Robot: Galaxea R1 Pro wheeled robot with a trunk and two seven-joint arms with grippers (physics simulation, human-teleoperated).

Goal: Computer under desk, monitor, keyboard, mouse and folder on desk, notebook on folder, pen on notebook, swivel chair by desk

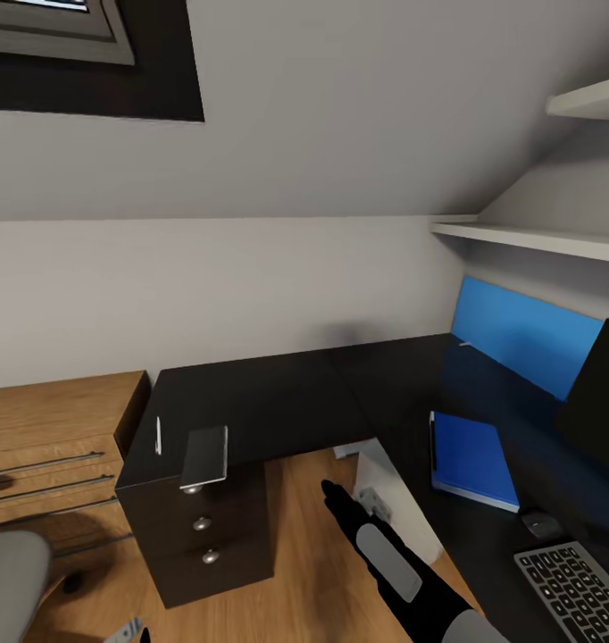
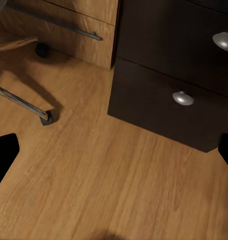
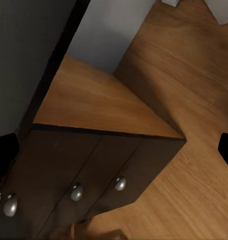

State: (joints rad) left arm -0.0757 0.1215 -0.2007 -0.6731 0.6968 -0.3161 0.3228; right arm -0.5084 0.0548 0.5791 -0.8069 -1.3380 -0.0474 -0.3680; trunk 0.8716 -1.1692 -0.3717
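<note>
Wooden floor (image 1: pixel 296 536) lies open beside desk (image 1: pixel 278 402); notebook (image 1: pixel 204 455) overhangs its edge.

The right arm (image 1: pixel 389 558) is clad in matte black, with a smooth grey oval panel set into its upper face and a paler grey rounded shell nearer the body. In both wrist views the tool fingers (image 2: pixel 4 157) show as plain flat black shapes at the picture's edges, without markings.
</note>
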